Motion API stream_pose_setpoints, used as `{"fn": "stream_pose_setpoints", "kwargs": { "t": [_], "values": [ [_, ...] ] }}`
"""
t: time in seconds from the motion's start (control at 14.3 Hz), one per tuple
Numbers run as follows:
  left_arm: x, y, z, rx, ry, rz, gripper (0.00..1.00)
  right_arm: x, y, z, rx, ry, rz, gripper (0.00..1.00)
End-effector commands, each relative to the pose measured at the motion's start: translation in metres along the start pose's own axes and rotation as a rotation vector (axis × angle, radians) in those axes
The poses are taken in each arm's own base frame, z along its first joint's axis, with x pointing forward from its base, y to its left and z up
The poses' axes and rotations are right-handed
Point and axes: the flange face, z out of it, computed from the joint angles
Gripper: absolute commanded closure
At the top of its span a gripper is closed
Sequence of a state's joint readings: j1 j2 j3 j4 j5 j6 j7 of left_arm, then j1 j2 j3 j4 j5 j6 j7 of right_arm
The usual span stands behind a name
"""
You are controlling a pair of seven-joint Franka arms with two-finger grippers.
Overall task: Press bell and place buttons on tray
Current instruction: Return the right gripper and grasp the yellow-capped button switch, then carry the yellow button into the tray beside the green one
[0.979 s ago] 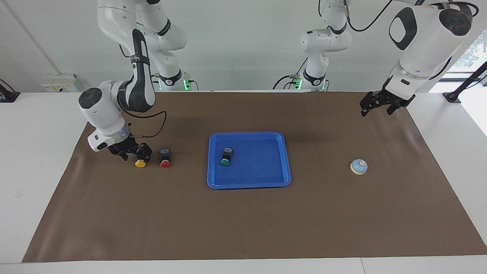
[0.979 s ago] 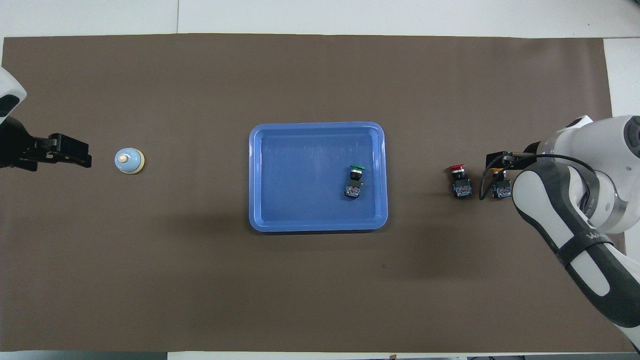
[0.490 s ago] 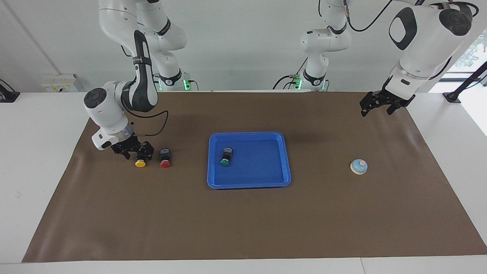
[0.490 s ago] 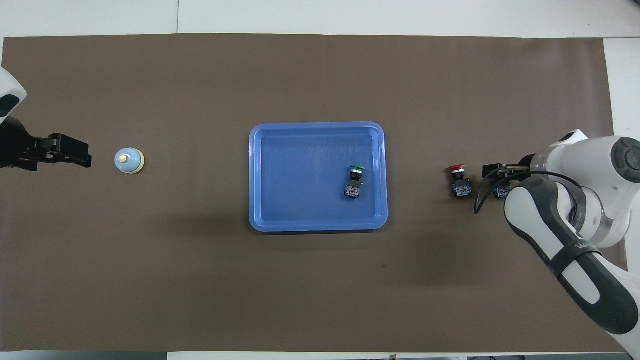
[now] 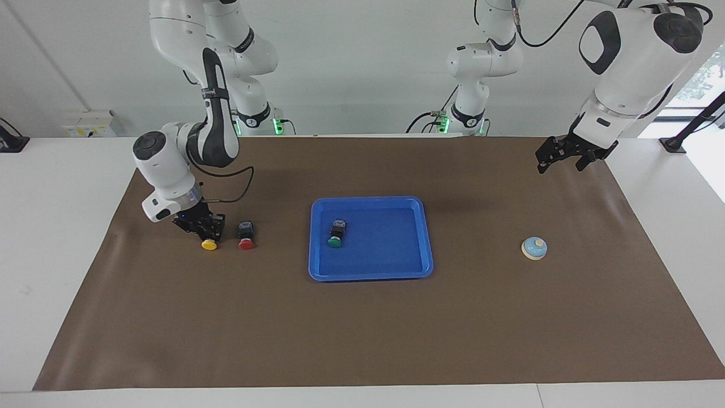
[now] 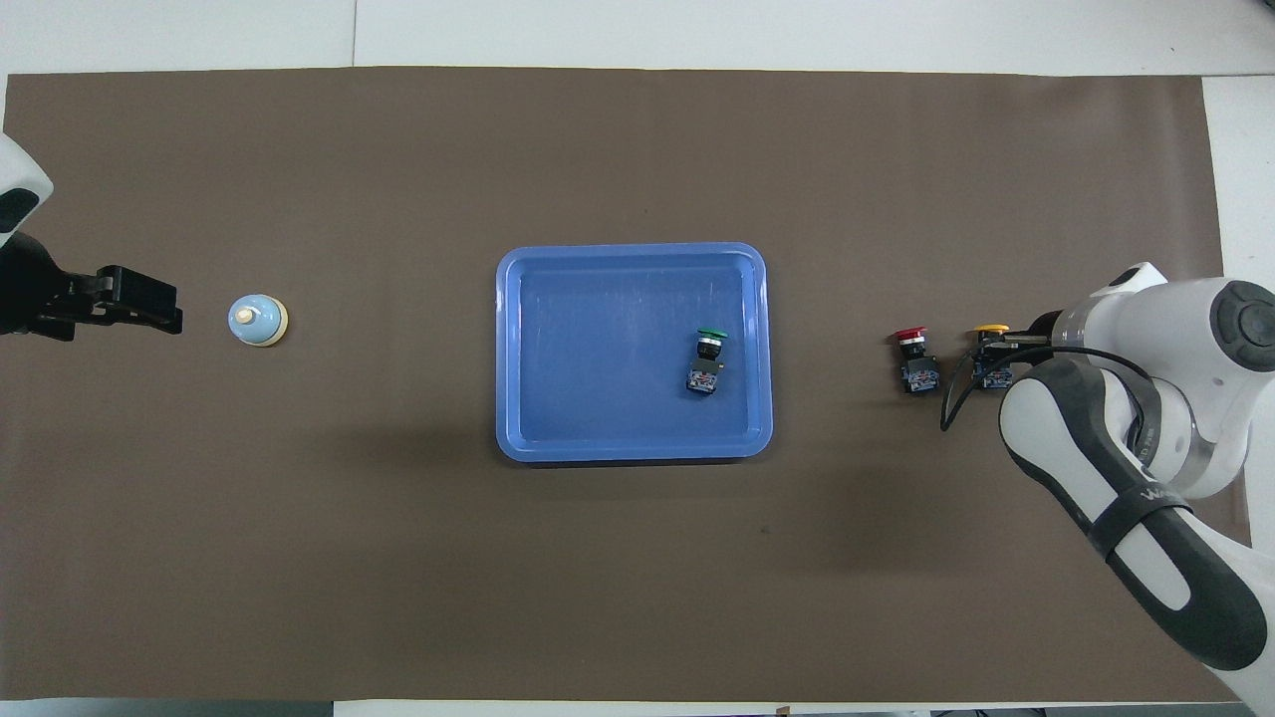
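The blue tray [image 5: 371, 273] [image 6: 634, 450] sits mid-mat with the green button [image 5: 335, 237] [image 6: 707, 360] lying in it. The red button [image 5: 246, 236] [image 6: 911, 358] and the yellow button [image 5: 209, 243] [image 6: 992, 332] lie side by side on the mat toward the right arm's end. My right gripper [image 5: 201, 225] [image 6: 1008, 357] is down at the yellow button's black body, which it partly hides. The light-blue bell [image 5: 534, 248] [image 6: 257, 320] stands toward the left arm's end. My left gripper [image 5: 563, 161] [image 6: 171, 309] waits open in the air beside the bell.
A brown mat [image 5: 362, 328] [image 6: 637, 149] covers the white table. The arms' bases and cables stand at the robots' edge of the table.
The right arm's wrist has swung toward the tray and its gripper has drawn in over the yellow button's body; the yellow cap now shows from above. The buttons and the left arm have not moved.
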State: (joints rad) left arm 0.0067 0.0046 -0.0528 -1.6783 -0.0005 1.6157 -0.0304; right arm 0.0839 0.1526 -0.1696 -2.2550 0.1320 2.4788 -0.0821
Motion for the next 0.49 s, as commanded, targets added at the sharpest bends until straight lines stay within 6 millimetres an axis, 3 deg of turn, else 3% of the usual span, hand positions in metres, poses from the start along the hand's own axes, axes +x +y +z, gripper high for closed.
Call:
{"fn": "stream_pose_setpoints", "kwargs": {
  "t": [0.0,0.14,0.28,0.42],
  "values": [
    [-0.002,-0.002,-0.006,0.002,0.017,-0.008,0.00,0.022,-0.020,-0.048,0.027,-0.022,0.047,1.00],
    [-0.002,-0.002,-0.006,0.002,0.017,-0.008,0.00,0.040,-0.090,-0.082,0.040,-0.041,0.155,1.00],
    [-0.002,-0.002,-0.006,0.002,0.017,-0.008,0.00,0.039,-0.190,-0.094,0.045,-0.019,0.226,1.00],
    [-0.002,-0.002,-0.006,0.002,0.017,-0.008,0.00,0.034,-0.259,-0.111,0.067,-0.009,0.274,1.00]
  ]
}}
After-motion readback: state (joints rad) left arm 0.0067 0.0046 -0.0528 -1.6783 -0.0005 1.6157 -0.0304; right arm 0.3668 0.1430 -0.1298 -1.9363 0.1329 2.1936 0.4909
